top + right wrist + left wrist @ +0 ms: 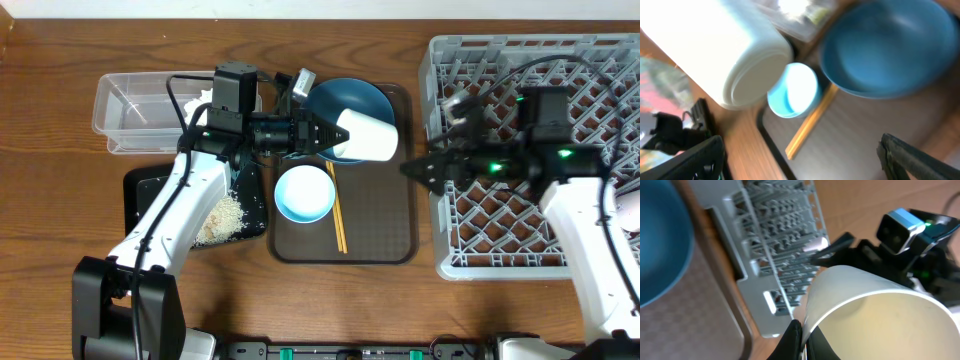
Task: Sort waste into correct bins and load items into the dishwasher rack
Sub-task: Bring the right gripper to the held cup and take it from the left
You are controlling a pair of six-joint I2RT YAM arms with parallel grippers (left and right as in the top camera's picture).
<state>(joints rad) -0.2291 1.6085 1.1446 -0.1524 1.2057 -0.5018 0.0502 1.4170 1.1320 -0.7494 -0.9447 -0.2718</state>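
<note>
White cup (366, 136), pinched by the left fingers (322, 131) at centre frame, hides part of the dark blue bowl (345, 100). Right fingers (420, 167) gape empty.

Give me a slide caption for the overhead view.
The left fingers hold a white cup on its side over the brown tray, facing the open right fingers by the dishwasher rack.

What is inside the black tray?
White rice grains lie heaped at the right end of the black tray. The left arm crosses over its middle, so what lies beneath the arm cannot be seen.
</note>
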